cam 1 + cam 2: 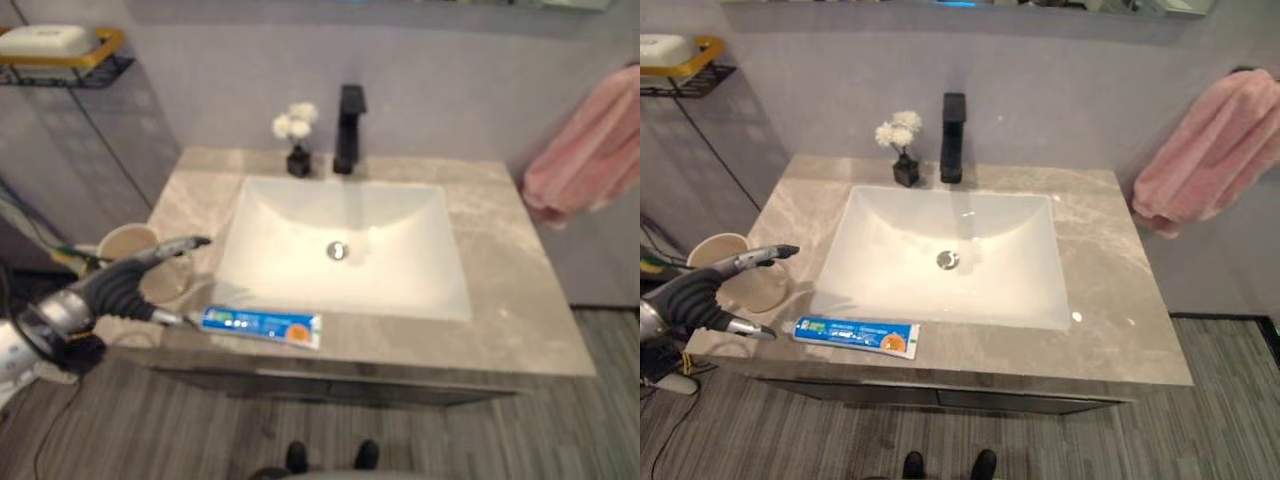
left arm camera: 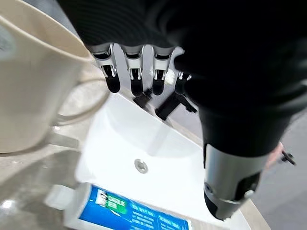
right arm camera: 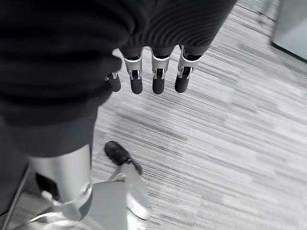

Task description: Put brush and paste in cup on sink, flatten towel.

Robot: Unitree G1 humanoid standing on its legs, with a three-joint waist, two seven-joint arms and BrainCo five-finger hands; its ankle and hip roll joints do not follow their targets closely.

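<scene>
Left eye view: left hand is over the counter's left edge, fingers straight & spread, holding nothing. It's right by the cup, w/ the thumb tip near the paste. Paste lies flat on the counter's front edge, just in front of the sink. Pink towel hangs bunched on the wall at right. Right hand hangs over the floor, fingers straight, empty.

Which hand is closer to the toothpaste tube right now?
Left. The left hand is open beside the cup, its thumb almost at the toothpaste tube. The right hand hangs open over the floor, away from the counter.
</scene>
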